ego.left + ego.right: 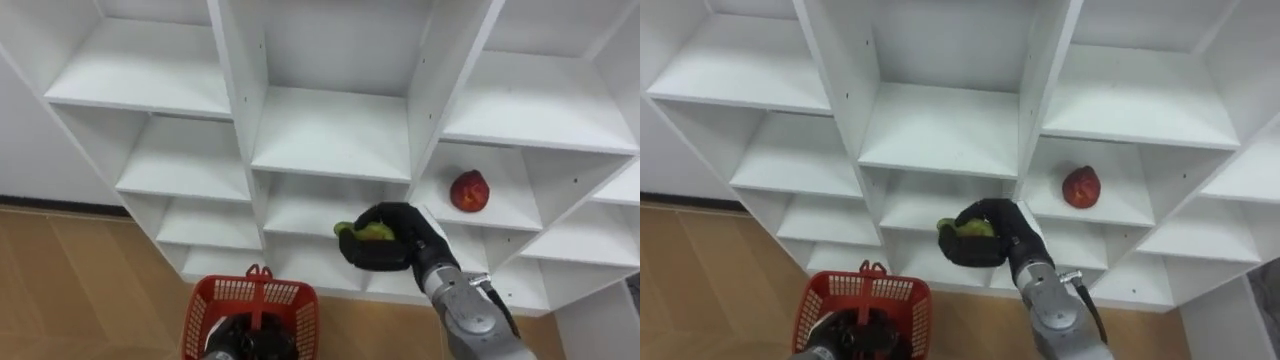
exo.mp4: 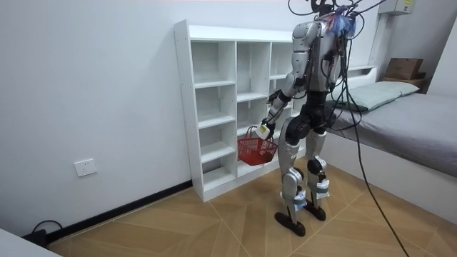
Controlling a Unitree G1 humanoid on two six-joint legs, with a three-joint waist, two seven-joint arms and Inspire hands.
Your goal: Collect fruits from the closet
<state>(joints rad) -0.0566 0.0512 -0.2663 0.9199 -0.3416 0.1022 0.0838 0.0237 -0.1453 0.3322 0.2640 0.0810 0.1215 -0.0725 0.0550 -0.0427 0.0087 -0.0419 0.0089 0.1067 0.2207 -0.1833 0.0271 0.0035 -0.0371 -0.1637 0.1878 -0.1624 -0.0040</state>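
Green fruit (image 1: 362, 232) clenched in the right hand (image 1: 392, 248) before the white closet (image 1: 330, 130); red fruit (image 1: 470, 191) on a shelf rightward. Left hand (image 2: 263, 130) at red basket (image 1: 250, 303); grip shut on its handle.

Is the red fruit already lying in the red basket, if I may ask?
No, the red fruit rests on a right-hand closet shelf.
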